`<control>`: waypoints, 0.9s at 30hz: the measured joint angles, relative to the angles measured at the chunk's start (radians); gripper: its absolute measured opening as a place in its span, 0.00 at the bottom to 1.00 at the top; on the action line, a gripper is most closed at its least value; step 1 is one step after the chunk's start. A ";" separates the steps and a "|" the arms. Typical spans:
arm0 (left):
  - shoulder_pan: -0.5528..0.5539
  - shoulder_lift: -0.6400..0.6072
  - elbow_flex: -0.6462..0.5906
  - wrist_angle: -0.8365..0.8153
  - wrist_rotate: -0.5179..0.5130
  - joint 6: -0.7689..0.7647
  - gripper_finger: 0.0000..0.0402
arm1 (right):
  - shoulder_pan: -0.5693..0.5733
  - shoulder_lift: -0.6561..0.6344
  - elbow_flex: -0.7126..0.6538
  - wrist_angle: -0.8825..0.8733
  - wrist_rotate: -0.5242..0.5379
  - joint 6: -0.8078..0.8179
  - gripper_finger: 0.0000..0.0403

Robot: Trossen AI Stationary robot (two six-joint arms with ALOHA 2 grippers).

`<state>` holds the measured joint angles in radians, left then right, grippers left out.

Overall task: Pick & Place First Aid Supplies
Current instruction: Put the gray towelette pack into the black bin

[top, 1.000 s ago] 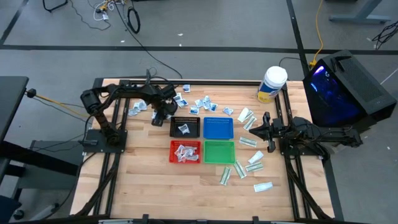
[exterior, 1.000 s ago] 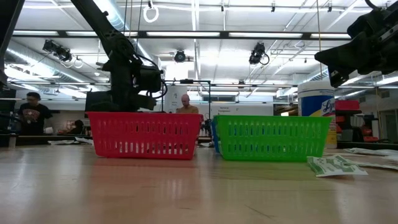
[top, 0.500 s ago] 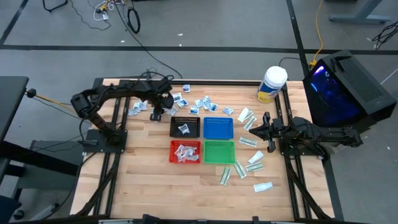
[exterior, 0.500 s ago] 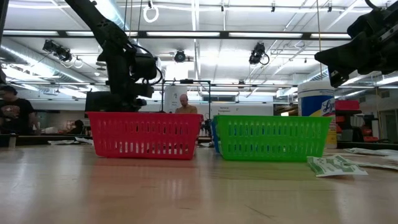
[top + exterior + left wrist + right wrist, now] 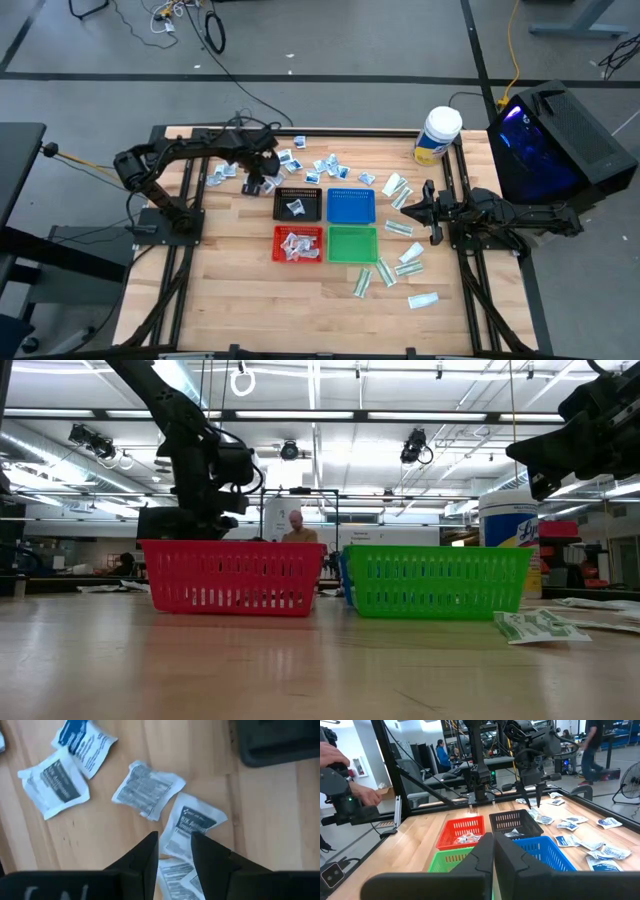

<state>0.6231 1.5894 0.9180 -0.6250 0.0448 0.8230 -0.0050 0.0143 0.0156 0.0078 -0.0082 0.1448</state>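
Packets (image 5: 192,825) lie scattered on the table beside the black tray (image 5: 298,203), so the left gripper (image 5: 174,851), fingers slightly parted just above one, should descend squarely over it, while the right gripper (image 5: 493,851), pressed together, waits at the table's right side.

White packets (image 5: 149,788) with bluish print; black (image 5: 298,204), blue (image 5: 351,206), red (image 5: 298,244), green (image 5: 352,243) trays.

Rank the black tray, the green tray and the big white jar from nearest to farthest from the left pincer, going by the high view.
From the left pincer:
1. Black tray, just beside it toward the table's middle.
2. Green tray, beyond the black tray, diagonally across the tray cluster.
3. Big white jar, at the table's far right corner.
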 joint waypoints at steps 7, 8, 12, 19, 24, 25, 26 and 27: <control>0.000 0.000 -0.010 -0.001 0.009 0.001 0.31 | 0.000 0.000 0.000 0.000 0.000 0.000 0.04; 0.000 0.000 -0.010 -0.003 0.013 0.001 0.32 | 0.000 0.000 0.000 0.000 0.000 0.000 0.04; 0.000 0.000 -0.010 0.003 0.053 0.034 0.41 | 0.000 0.000 0.000 0.000 0.000 0.000 0.04; 0.007 0.001 -0.010 0.004 0.065 0.080 0.61 | 0.000 0.000 0.000 0.000 0.000 0.000 0.04; 0.021 0.040 -0.010 0.005 0.063 0.079 0.64 | 0.000 0.000 0.000 0.000 0.000 0.000 0.04; 0.022 0.051 -0.010 0.006 0.063 0.079 0.64 | 0.000 0.000 0.000 0.000 0.000 0.000 0.04; 0.021 0.062 -0.010 0.006 0.063 0.079 0.64 | 0.000 0.000 0.000 0.000 0.000 0.000 0.04; 0.021 0.072 -0.010 0.006 0.063 0.079 0.64 | 0.000 0.000 0.000 0.000 0.000 0.000 0.04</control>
<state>0.6445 1.6615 0.9085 -0.6195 0.1074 0.9024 -0.0051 0.0143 0.0154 0.0078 -0.0082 0.1447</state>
